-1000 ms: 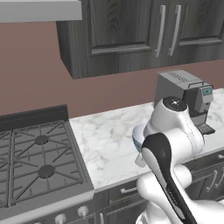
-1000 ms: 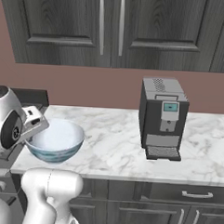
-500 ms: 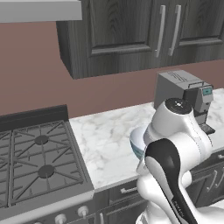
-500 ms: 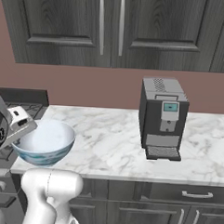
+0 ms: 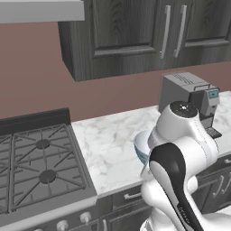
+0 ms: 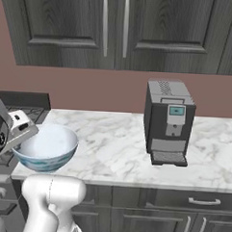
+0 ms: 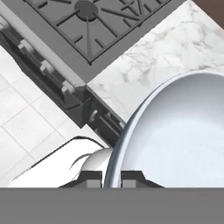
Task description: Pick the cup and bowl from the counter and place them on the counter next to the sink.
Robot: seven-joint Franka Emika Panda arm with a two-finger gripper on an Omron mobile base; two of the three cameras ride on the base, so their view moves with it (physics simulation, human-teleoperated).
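The bowl (image 6: 45, 148) has shifted left and lower toward the worktop (image 6: 116, 151) edge nearest the stove (image 7: 100, 26), its rim pinched between the narrowly closed fingers of the hand (image 7: 112, 178).

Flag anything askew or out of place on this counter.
The bowl is off the counter: the gripper pinches its rim and holds it tilted at the stove end, partly past the front edge. The coffee machine stands upright; nothing spilled.
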